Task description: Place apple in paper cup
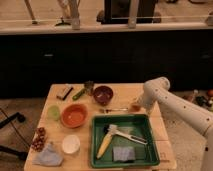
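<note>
The apple [134, 106] is a small orange-red fruit on the wooden table [60, 130], just above the right back corner of the green tray [150, 150]. My gripper [136, 103] is down at the apple, at the end of the white arm [172, 102] that reaches in from the right; the apple is partly hidden by it. The white paper cup [70, 144] stands near the table's front left, far from the gripper.
A dark red bowl [103, 94], an orange bowl [74, 115], a green cup [53, 112] and a can [89, 86] stand on the table. A utensil [112, 109] lies left of the apple. The tray holds a yellow item [104, 145], a brush [121, 133] and a sponge [122, 153]. Dark red fruits [38, 139] and a blue cloth [48, 156] lie front left.
</note>
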{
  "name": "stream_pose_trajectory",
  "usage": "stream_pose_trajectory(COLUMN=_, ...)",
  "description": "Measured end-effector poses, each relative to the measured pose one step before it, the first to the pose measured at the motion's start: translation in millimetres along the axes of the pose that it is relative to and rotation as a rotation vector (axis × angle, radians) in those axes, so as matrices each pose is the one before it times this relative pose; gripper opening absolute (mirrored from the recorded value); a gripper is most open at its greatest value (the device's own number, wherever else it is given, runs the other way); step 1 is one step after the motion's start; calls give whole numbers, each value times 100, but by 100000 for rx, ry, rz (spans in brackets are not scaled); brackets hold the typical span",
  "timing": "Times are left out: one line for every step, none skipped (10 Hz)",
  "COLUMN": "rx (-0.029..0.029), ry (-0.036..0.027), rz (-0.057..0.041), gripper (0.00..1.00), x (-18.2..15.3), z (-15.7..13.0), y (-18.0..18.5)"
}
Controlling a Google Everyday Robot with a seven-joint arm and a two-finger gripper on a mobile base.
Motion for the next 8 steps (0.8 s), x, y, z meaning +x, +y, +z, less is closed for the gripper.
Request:
stream_pose_trajectory(rx=-13, ry=188, rz=-13, gripper=80, x=-69, z=-62, y=136)
stream_pose_trajectory(rx=71, ry=78, rz=186, gripper=80, x=70, z=-31, y=68)
stream_pose_trajectory(rx=570, ry=-15, rz=-520, gripper=80, x=190, z=-91, y=-170)
stream_pose_trajectory(rx=428, ry=-103, rz=-922, gripper=80, x=378, z=24, y=-370)
stream_pose_trajectory(rx=755, ry=-267, rz=-1094, gripper=80, x=320, z=8, y=-686)
stream_pose_trajectory(rx=444, ry=-182, rz=-290, gripper=80, x=234, z=-34, y=-206)
stream_pose_trajectory(rx=498, ry=-287, rz=115, gripper=80, x=287, z=-96, y=-23)
stream_pose_trajectory(rx=286, ry=-481, rz=-126, gripper=80, x=216, z=-57, y=-48)
